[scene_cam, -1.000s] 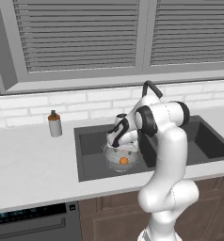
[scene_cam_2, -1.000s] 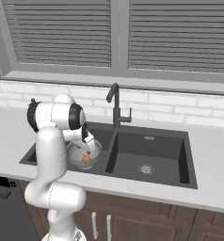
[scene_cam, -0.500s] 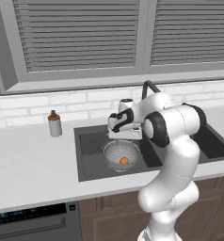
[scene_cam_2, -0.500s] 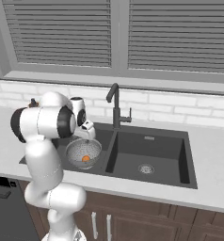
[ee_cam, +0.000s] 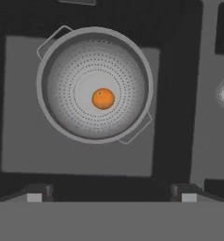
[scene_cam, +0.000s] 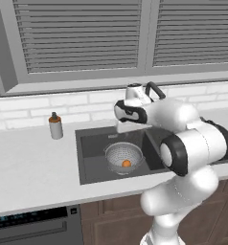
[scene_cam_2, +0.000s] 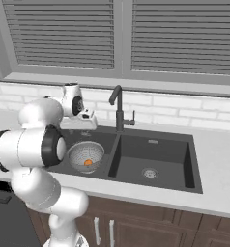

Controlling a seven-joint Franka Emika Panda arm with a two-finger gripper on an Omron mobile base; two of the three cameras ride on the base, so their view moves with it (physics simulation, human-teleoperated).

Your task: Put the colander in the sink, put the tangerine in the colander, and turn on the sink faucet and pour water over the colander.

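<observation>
Above the colander (ee_cam: 95,84), which sits in the sink (scene_cam: 89,146) cradling the tangerine (ee_cam: 103,99), the empty gripper (ee_cam: 111,194) hangs wide open and should swing toward the sink faucet (scene_cam_2: 120,109) lever.

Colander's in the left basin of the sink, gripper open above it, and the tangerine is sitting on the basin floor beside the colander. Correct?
Not quite. The tangerine lies inside the colander, at its centre, as the hand view shows. The rest holds: left basin of the sink, gripper open above.
</observation>
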